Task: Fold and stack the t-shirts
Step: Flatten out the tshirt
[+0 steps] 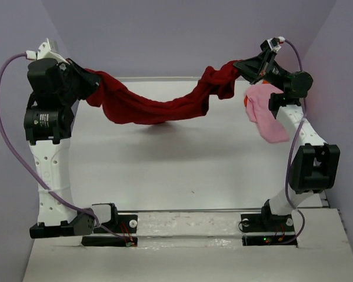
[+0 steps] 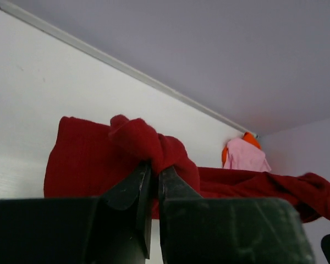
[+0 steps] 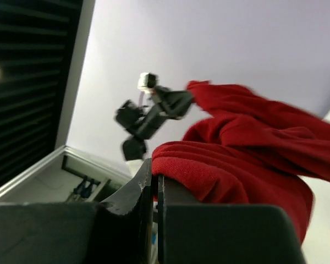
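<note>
**Top external view:** a fixed camera above and behind the arms looks down and forward over the white table [image 1: 165,170], from well back, with both arm bases at the frame's lower edge.

**Left wrist view:** mounted close behind the left gripper [image 2: 155,168], it looks along the dark fingers, high over the table toward its far right corner.

**Right wrist view:** mounted close behind the right gripper [image 3: 155,173], it is tilted upward toward the left arm [image 3: 143,118] and the lilac wall [image 3: 236,44].

**Shared:** all three views show the sagging dark red cloth t-shirt [image 1: 159,106]. The top and left wrist views also share the light pink cloth t-shirt [image 2: 245,157].
</note>
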Motion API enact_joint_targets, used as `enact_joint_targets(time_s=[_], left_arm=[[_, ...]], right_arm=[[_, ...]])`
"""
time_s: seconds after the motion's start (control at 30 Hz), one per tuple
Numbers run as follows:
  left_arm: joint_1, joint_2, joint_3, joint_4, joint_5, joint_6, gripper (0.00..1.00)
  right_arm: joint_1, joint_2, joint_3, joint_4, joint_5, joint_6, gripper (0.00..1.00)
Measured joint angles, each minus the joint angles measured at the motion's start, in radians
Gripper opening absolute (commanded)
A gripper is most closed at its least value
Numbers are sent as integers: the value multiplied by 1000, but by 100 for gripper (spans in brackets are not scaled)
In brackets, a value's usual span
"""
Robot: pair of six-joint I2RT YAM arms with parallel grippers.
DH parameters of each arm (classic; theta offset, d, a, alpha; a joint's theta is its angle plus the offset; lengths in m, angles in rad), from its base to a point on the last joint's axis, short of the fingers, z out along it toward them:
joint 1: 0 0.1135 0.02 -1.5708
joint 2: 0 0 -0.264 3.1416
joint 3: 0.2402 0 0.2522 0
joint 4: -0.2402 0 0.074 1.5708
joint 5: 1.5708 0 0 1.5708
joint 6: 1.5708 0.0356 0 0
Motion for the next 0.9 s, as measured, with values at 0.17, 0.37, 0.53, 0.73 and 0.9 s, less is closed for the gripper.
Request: enact_joint_targets(time_s=[0.17, 0.37, 0.53, 0.73, 0.9], left_arm=[[44, 86, 191, -109, -2, 15, 0], [71, 97, 123, -209, -50, 14, 0], [77, 54, 49, -219, -74, 11, 0], [85, 232, 47, -135, 26, -38, 0], [84, 525, 264, -77, 74, -48, 0]], right_arm=[[-126, 182, 108, 79, 15, 1, 0], [-231, 236, 237, -40, -101, 2, 0], [-198, 120, 177, -109, -199, 2, 0], [-176, 318, 495, -177, -235, 2, 0], [-177, 605, 890, -241, -208, 3, 0]])
